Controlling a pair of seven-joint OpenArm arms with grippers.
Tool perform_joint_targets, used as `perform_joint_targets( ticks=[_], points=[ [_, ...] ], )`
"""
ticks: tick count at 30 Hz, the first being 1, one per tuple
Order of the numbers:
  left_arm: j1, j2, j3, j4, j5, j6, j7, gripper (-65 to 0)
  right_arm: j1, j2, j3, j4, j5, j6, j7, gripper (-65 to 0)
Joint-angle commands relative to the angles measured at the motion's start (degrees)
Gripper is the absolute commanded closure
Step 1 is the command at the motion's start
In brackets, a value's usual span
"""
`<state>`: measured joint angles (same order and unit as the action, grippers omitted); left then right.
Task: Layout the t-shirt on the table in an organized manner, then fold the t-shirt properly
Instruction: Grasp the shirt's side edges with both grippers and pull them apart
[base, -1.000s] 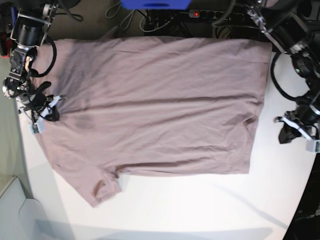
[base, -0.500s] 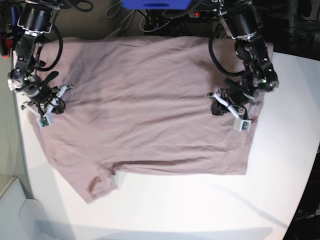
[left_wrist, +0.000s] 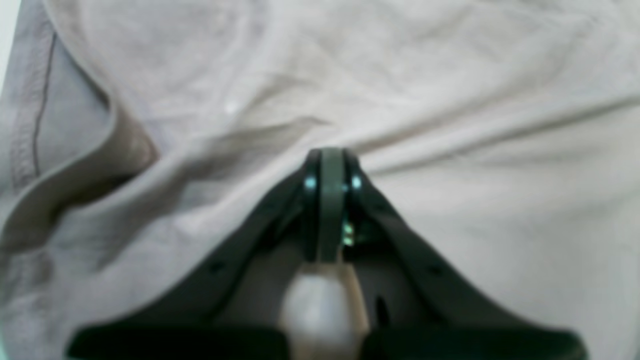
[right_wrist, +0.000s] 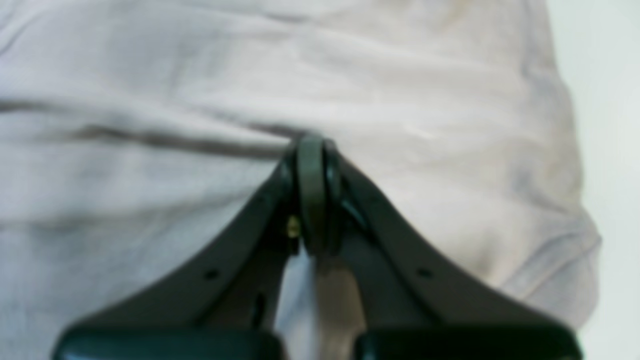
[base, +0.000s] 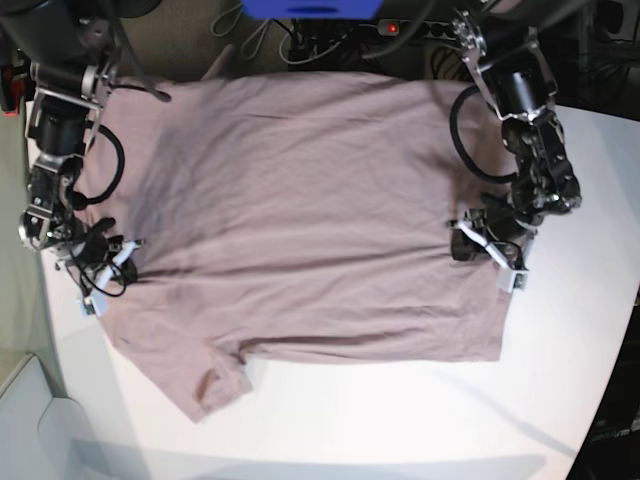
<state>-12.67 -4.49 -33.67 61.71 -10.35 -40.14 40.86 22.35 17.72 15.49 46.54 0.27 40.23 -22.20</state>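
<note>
t-shirt spread flat across white table, mauve cloth reaching from far edge toward middle, one short sleeve pointing to near left corner in base view, creases running across chest. left gripper down on cloth close to hem side at base view's right, jaws pressed fully together; in its wrist view fingertips meet on a raised ridge of fabric with folds fanning out either side — just pressing on t-shirt, no cloth held between tips. right gripper down at opposite side of garment, near sleeve edge at base view's left, jaws likewise closed tight; in its wrist view tips sit at a long dark crease of cloth, bare table showing just past shirt's edge on right — hold on fabric likely but not clear. cables and black power strip lying beyond table's far edge.
</note>
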Motion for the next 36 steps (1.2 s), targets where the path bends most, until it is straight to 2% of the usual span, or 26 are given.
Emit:
perform_joint_targets(
  ticks=[1, 4, 8, 11, 14, 19, 22, 24, 27, 29, 32, 36],
  points=[
    [-2.06, -1.09, -0.31, -0.48, -0.16, 0.14, -0.47, -0.5, 1.43, 0.79, -1.2, -0.87, -0.76, -0.23, -0.27, 0.0],
    [-5.84, -1.44, -0.31, -4.97, -0.16, 0.14, -0.99, -0.5, 4.77, 0.97, -4.45, -5.36, -0.76, -0.23, 2.99, 0.0],
    [-8.83, -2.23, -0.22, -10.59, -0.07, 0.14, -6.62, -0.5, 9.43, 1.32, -7.97, -12.3, -0.76, -0.23, 8.17, 0.0],
    [-10.5, -3.02, -0.13, -13.67, -0.07, 0.14, -8.47, -0.5, 11.89, 2.64, -9.64, -16.43, -0.76, -0.23, 11.69, 0.0],
    [-11.73, -4.7, -0.22, -15.08, -0.07, 0.14, -8.82, -0.5, 13.65, 3.25, -9.82, -18.02, -0.76, -0.23, 12.31, 0.0],
    [-11.73, -7.68, -0.31, -14.37, -0.6, 0.14, -8.47, -0.5, 13.3, 6.24, -9.46, -17.93, -0.67, -0.23, 12.31, 0.0],
    [-11.82, -8.39, -0.4, -13.93, -0.68, 0.14, -8.03, -0.5, 13.39, 6.86, -9.46, -17.67, -0.41, -1.33, 12.13, 0.0],
    [-11.73, -8.39, -0.57, -10.59, -0.77, 0.14, -5.13, -0.5, 13.04, 7.3, -9.02, -15.03, -0.41, -1.33, 11.6, 0.0],
    [-11.03, -7.51, -3.3, -1.71, -0.77, 0.14, 1.12, -0.5, 8.55, 8.18, -4.89, -6.68, -0.41, -1.33, 6.86, 0.0],
    [-10.32, -5.22, -5.58, 5.32, -0.77, 0.14, 5.86, -0.5, 5.3, 8.09, -1.9, 1.15, -0.41, -1.33, 4.39, 0.0],
    [-9.09, -2.15, -7.34, 15.34, -0.77, 0.14, 12.46, -0.5, 0.02, 6.86, 0.65, 12.22, -0.41, -0.23, 0.0, 0.0],
    [-4.26, 1.46, -7.43, 27.12, -0.6, 0.14, 20.28, -0.5, -8.15, 4.13, 6.18, 25.24, -0.41, -0.23, -9.06, 0.0]
  ],
)
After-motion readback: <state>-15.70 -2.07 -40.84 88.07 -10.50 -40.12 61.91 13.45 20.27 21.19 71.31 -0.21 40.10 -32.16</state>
